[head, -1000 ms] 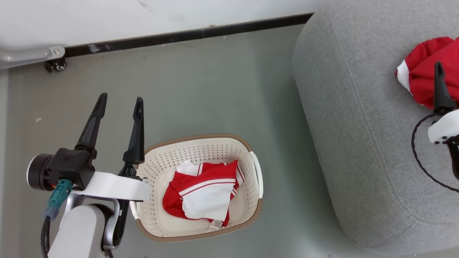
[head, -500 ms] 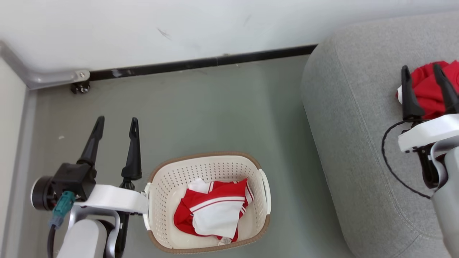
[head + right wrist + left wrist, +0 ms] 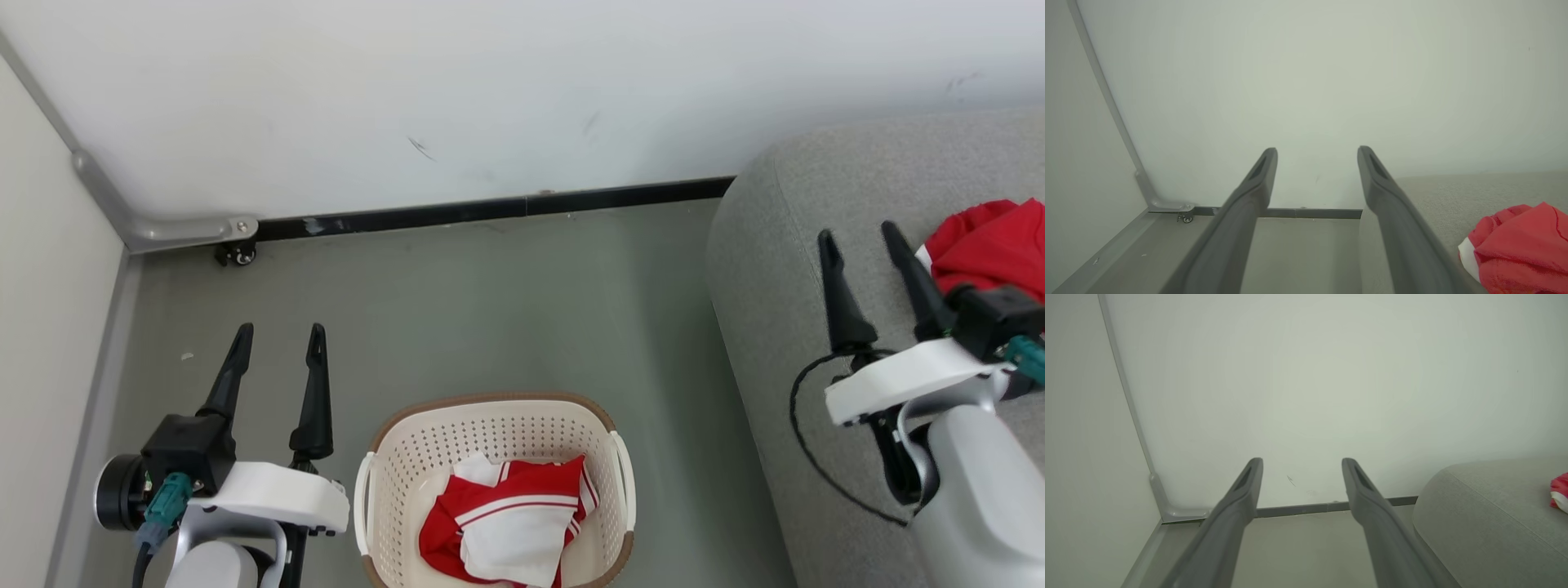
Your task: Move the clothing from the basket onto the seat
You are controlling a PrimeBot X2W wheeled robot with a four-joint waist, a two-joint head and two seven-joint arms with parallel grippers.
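Red-and-white garment lies crumpled in the cream basket, just right of my left end effector. That one is spread wide and empty, over the grey floor, fingers aimed at the white wall. My right end effector is also spread wide, nothing held, above the grey seat. Second red garment sits bunched on the seat just right of my right fingers; contact unclear. Basket stands on the floor between both end effectors, apart from the seat.
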